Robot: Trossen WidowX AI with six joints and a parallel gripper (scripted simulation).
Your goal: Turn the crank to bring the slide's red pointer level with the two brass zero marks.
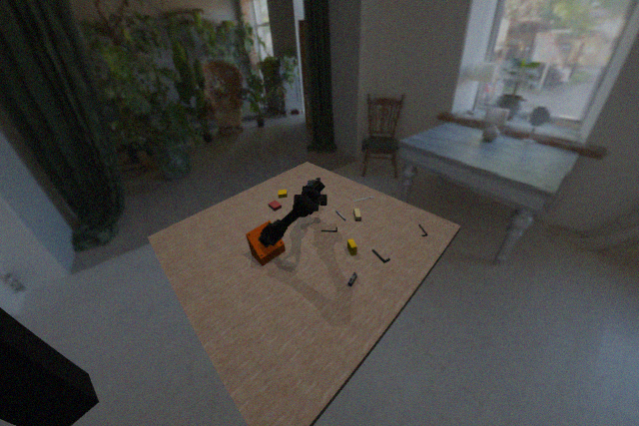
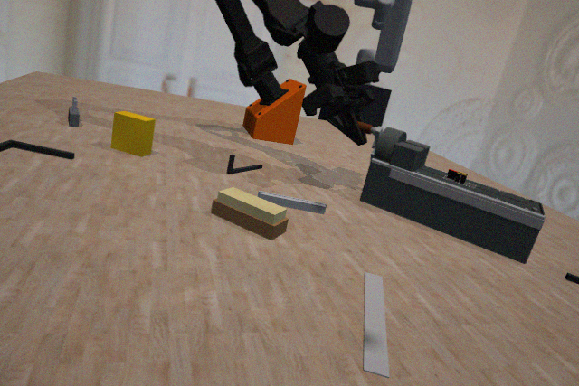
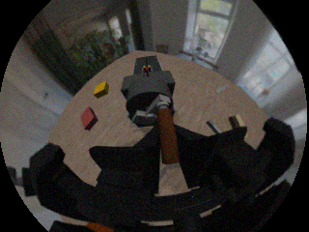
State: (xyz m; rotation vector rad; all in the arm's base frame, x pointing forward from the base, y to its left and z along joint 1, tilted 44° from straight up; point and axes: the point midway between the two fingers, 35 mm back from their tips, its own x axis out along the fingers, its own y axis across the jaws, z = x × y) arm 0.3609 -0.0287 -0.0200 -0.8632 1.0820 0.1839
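The grey machine (image 2: 449,215) (image 3: 149,85) stands beyond my gripper, its long bed leading away in the wrist view. Its brown crank handle (image 2: 365,127) (image 3: 167,132) sticks out toward me from the light metal crank arm (image 3: 163,101). My gripper (image 2: 362,132) (image 3: 162,126) is shut on the handle, with a black finger on each side of it. The slide's red pointer (image 2: 451,172) (image 3: 147,70) shows small on top of the bed, with yellowish marks close around it. Whether it is exactly level with them is too small to tell. In the top view the arm largely hides the machine.
A yellow block (image 1: 282,194) (image 3: 101,89) and a red block (image 1: 275,205) (image 3: 89,119) lie left of the machine in the wrist view. A brush-like block (image 2: 250,211), a metal bar (image 2: 292,202), a black hex key (image 2: 242,169) and a flat strip (image 2: 375,325) lie on the other side.
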